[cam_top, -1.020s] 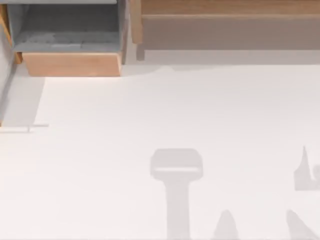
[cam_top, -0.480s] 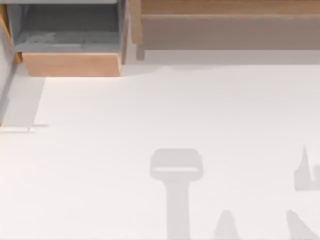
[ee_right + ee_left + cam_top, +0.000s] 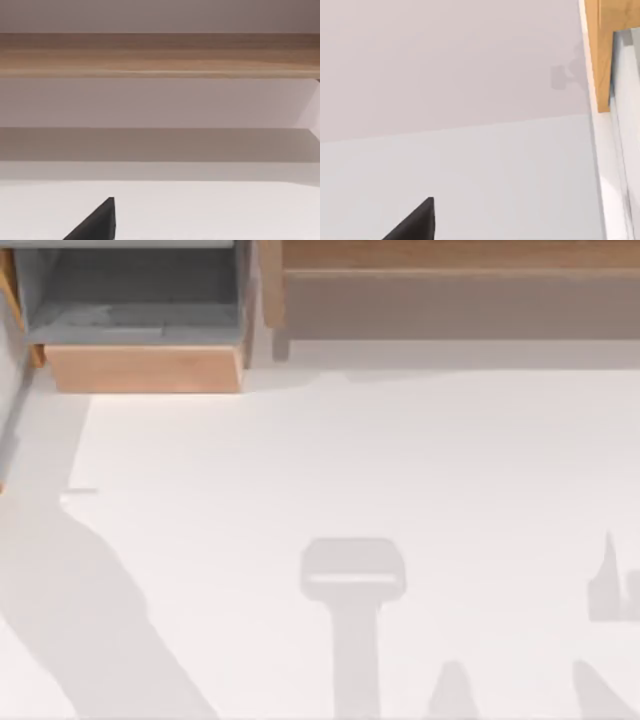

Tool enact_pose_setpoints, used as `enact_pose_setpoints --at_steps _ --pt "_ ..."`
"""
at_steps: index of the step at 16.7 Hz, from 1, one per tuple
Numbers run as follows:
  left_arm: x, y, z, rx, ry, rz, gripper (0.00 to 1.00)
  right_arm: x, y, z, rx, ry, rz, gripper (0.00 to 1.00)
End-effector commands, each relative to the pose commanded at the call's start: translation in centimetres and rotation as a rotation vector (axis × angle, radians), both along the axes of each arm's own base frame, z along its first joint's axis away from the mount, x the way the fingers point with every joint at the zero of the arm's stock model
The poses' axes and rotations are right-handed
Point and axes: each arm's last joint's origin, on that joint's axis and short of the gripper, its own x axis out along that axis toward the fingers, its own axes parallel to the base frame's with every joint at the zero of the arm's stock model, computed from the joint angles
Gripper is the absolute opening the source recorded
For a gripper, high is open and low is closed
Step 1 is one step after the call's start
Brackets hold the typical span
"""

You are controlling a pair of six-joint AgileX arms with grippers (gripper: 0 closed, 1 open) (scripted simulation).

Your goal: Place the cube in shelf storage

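The shelf storage [image 3: 460,300] is seen along the far edge of the white table [image 3: 350,460], toward the right of the top view; a grey-lined wooden box [image 3: 140,330] stands at its left. The shelf storage's wooden edge [image 3: 160,55] is faced by the right wrist view. A dark fingertip of the left gripper [image 3: 415,225] and of the right gripper [image 3: 95,225] is shown; whether either claw is open or closed cannot be told

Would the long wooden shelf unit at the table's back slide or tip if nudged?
Probably neither: the shelf storage runs long and wide along the table, so it looks heavy and stably based. Its wooden edge looks rigid, unlikely to flex.
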Motion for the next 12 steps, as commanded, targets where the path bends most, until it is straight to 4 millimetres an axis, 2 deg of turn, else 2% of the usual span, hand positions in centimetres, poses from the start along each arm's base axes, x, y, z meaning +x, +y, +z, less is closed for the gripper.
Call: enact_pose_setpoints --at_steps 3,7,10,12 --pt "2.2 -3.8 -0.4 -0.134 0.161 0.037 1.0 0.0 0.0 0.0 0.0 0.0 0.0 1.0" --pt "3.7 -7.7 -1.9 -0.243 0.367 0.084 1.0 0.0 0.0 0.0 0.0 0.0 0.0 1.0" --pt "4.2 -9.1 -3.1 -0.281 0.469 0.113 1.0 0.0 0.0 0.0 0.0 0.0 0.0 1.0" --pt "4.2 -9.3 -3.4 -0.287 0.487 0.118 1.0 0.0 0.0 0.0 0.0 0.0 0.0 1.0"
